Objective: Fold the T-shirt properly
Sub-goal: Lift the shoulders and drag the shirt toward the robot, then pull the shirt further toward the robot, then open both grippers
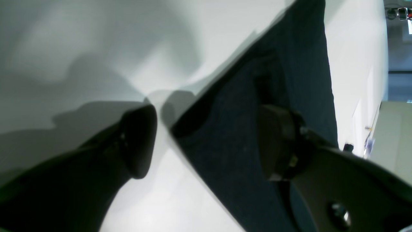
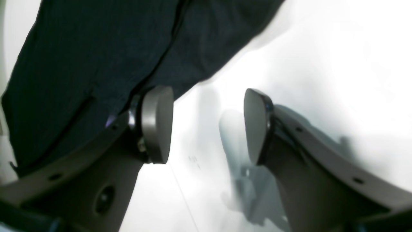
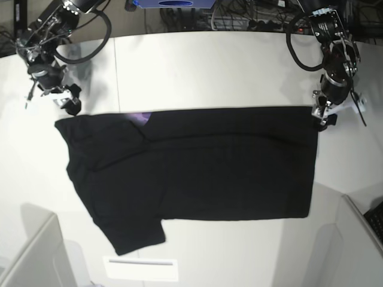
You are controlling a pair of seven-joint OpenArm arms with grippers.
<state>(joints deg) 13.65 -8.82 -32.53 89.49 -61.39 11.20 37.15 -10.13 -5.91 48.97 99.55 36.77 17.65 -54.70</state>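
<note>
Listing by size, you have first the white bench (image 3: pixel 227 60), which fills the base view and carries everything else. Next comes the black T-shirt (image 3: pixel 197 167), lying flat across the middle of the bench, folded lengthwise with its plain side up. One short sleeve (image 3: pixel 134 233) sticks out toward the near edge. A small sliver of purple print (image 3: pixel 139 118) peeks out at the far fold, near the collar end. The hem end of the shirt lies at the base view's right, the sleeve end at its left.

Your left gripper (image 3: pixel 321 122) hovers at the far hem corner. In its wrist view the jaws are spread wide, one pad over the dark cloth and the other over bare bench, with nothing held between them.

Your right gripper (image 3: pixel 70 106) hovers at the far sleeve-end corner. Its jaws are likewise spread apart, one pad (image 2: pixel 156 124) in front of the shirt edge and the other over bare bench, gripping nothing.

Last, a thin white strip (image 3: pixel 140 268) lies on the bench near the front edge, apart from the shirt.
</note>
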